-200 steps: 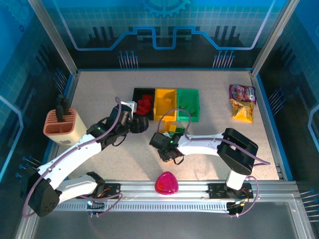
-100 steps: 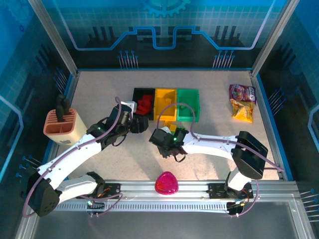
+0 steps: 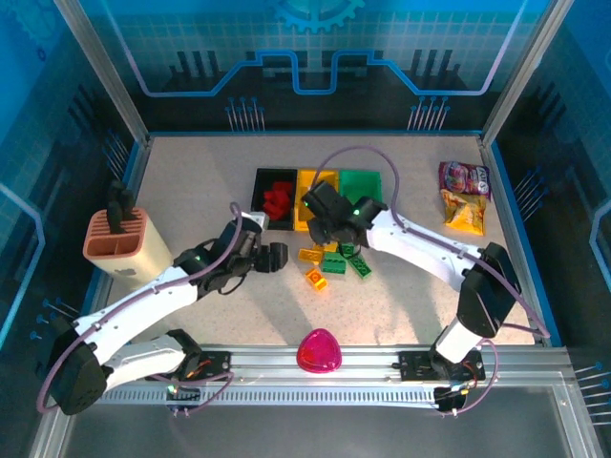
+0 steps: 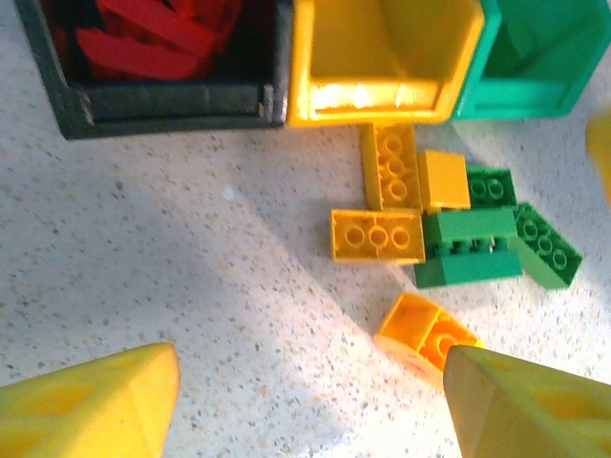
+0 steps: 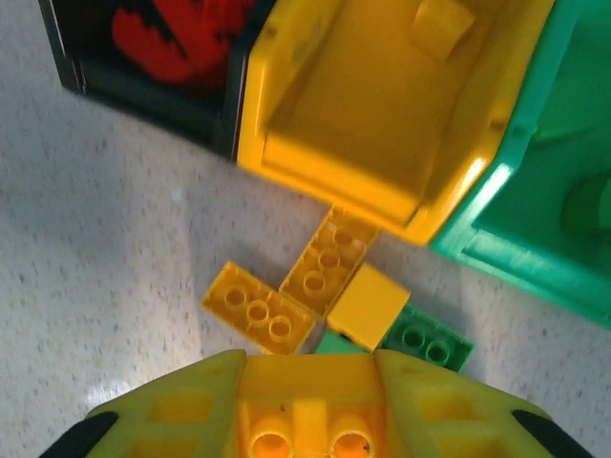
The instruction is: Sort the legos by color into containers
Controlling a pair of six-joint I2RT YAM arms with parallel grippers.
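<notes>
- A pink rounded object (image 3: 318, 351) sits at the near edge of the table (image 3: 191, 181), between the two arm bases and well apart from the bins.
- A tan slotted holder (image 3: 119, 246) with black tools stands at the far left. Two snack packets (image 3: 463, 198) lie at the far right.
- Three bins stand side by side, touching: black bin (image 4: 172, 100), yellow bin (image 5: 334, 114), green bin (image 4: 520, 67).
- Seen from above, the right arm's wrist covers the near part of the yellow bin and a corner of the green one.
- Red bricks (image 4: 162, 38) fill the black bin. One small yellow piece (image 5: 444, 24) lies in the far end of the yellow bin.
- Loose bricks (image 4: 377, 236), yellow and green, lie in a tight cluster on the table just in front of the yellow and green bins. One orange-yellow brick (image 4: 427, 329) lies apart on the near side.
- The right gripper (image 5: 305, 420) is clamped on a yellow brick (image 5: 305, 434), studs facing the camera, and hangs above the near edge of the yellow bin.
- The left gripper (image 4: 305, 410) has its jaws wide with nothing between them. It hangs over bare table, with the orange-yellow brick just beside its right finger (image 4: 525, 401) and the cluster a little beyond.
</notes>
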